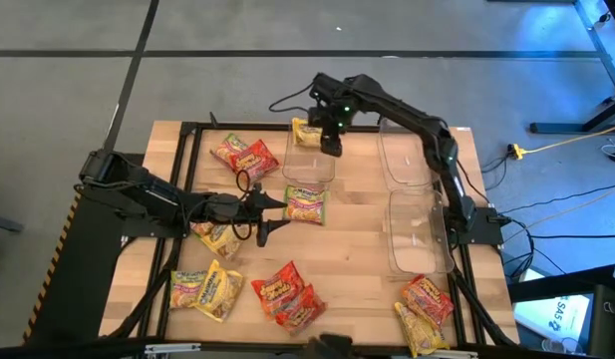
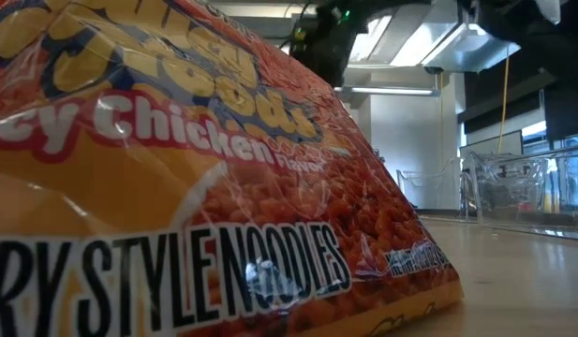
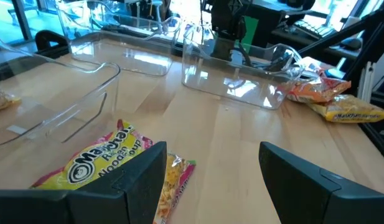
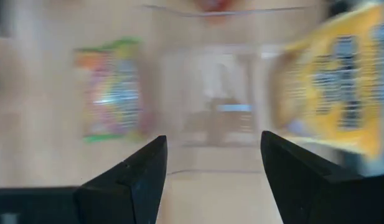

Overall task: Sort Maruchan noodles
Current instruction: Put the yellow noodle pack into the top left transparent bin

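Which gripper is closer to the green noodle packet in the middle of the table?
Left. The left gripper is open right beside the green packet, but well above it. The right gripper is open over the clear bin, farther from the packet.

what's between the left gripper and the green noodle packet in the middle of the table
Nothing visible. The open left gripper is raised above and beside the green packet, with only air between them. In its wrist view the packet lies right at the fingers. The nearest clear bin stands beyond it.

Glossy, crinkly plastic noodle packets (image 1: pixel 305 203) – clear, smooth plastic bins (image 1: pixel 309 156), apparently – on pale matt wooden table (image 1: pixel 347 234).
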{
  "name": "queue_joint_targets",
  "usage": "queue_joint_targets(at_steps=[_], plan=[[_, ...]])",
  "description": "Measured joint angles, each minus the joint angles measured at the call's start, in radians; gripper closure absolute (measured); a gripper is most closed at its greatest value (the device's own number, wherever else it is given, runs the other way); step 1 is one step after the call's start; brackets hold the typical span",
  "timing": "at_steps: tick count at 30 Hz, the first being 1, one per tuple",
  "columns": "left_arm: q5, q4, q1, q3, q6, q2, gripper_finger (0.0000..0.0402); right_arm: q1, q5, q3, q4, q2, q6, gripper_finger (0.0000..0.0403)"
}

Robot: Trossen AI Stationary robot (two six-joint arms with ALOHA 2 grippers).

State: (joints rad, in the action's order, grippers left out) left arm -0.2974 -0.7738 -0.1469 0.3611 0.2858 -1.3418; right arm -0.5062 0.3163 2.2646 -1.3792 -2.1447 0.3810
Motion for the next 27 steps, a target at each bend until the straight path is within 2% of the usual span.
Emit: queue_joint_targets(at_steps=[3, 7, 11, 15, 18, 20, 24, 27], plan=[[0.0, 0.0, -0.013, 0.0, 0.017, 0.0, 0.0153, 0.036, 0.044, -0.079, -0.019, 0.076, -0.036, 0.0173], [-0.007, -0.008, -0.036, 0.001, 0.021, 0.0, 0.0153, 0.116, 0.035, -0.251, -0.006, 0.199, -0.054, 0.0173], [-0.033, -0.002, -0.07, 0.022, 0.017, 0.0, 0.0153, 0.203, 0.009, -0.48, 0.113, 0.349, -0.106, 0.0173], [-0.054, 0.071, -0.13, 0.095, -0.058, 0.0, 0.0158, 0.293, -0.04, -0.749, 0.289, 0.52, -0.185, 0.0173], [-0.126, 0.264, -0.178, 0.203, -0.079, 0.0, 0.0159, 0.373, -0.057, -0.955, 0.476, 0.647, -0.268, 0.0173], [-0.171, 0.475, -0.193, 0.291, -0.032, 0.0, 0.0159, 0.438, -0.071, -1.095, 0.63, 0.722, -0.316, 0.0173], [-0.19, 0.947, -0.209, 0.474, 0.203, 0.0, 0.0159, 0.555, -0.119, -1.339, 0.962, 0.814, -0.365, 0.0173], [-0.143, 1.267, -0.219, 0.588, 0.453, 0.0, 0.0159, 0.613, -0.149, -1.495, 1.25, 0.826, -0.369, 0.0173]])
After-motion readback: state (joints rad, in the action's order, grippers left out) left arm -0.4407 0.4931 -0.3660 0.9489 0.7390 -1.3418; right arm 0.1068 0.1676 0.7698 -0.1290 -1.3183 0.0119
